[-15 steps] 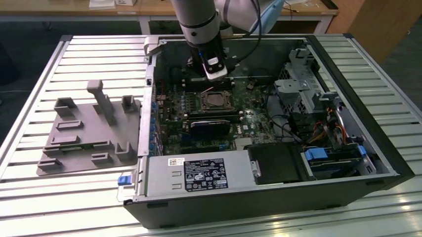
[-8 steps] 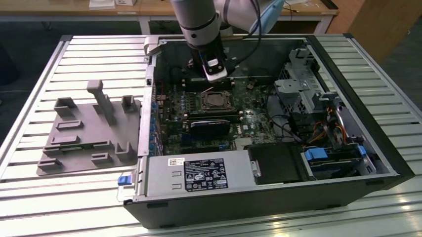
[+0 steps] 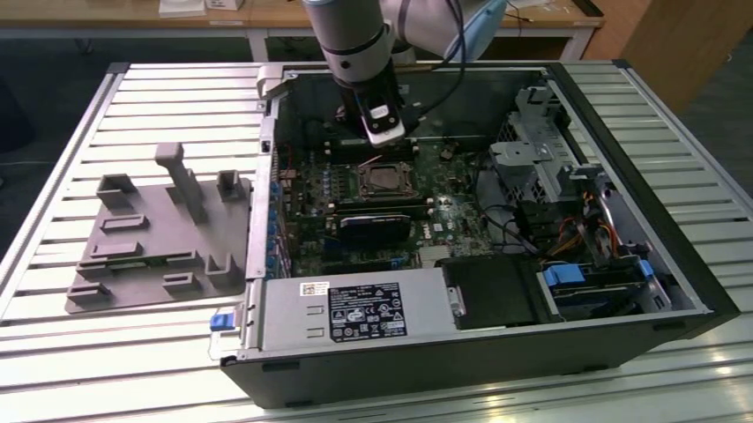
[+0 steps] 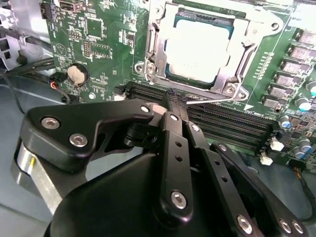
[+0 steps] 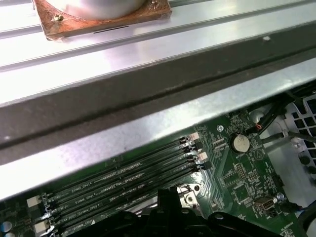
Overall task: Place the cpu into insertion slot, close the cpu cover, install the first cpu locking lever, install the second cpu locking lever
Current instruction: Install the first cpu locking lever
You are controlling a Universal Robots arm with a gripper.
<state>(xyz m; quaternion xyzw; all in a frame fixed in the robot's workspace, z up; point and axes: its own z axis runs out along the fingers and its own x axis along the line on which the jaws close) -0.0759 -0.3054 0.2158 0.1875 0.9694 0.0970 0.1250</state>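
Note:
The cpu (image 4: 197,47), with its pale silvery top, lies in the insertion slot (image 3: 379,181) on the green motherboard. The cpu cover (image 4: 157,54), a silver frame, lies down around it. A thin metal locking lever (image 4: 212,100) runs along the socket's edge beside the memory slots. My gripper (image 4: 174,98) is black, with its fingers shut together. Its tips sit right at the hooked end of that lever; whether they grip it I cannot tell. In the exterior view my gripper (image 3: 383,139) hangs inside the open case, just behind the socket. Its tips also show in the first wrist view (image 5: 168,195).
Long black memory slots (image 4: 232,123) run beside the socket, with a coin battery (image 4: 76,74) nearby. The case's metal wall (image 5: 148,89) is close behind. A drive cage (image 3: 530,159) and cables sit on the exterior view's right, a power supply (image 3: 341,313) in front, and a grey fixture (image 3: 153,238) outside.

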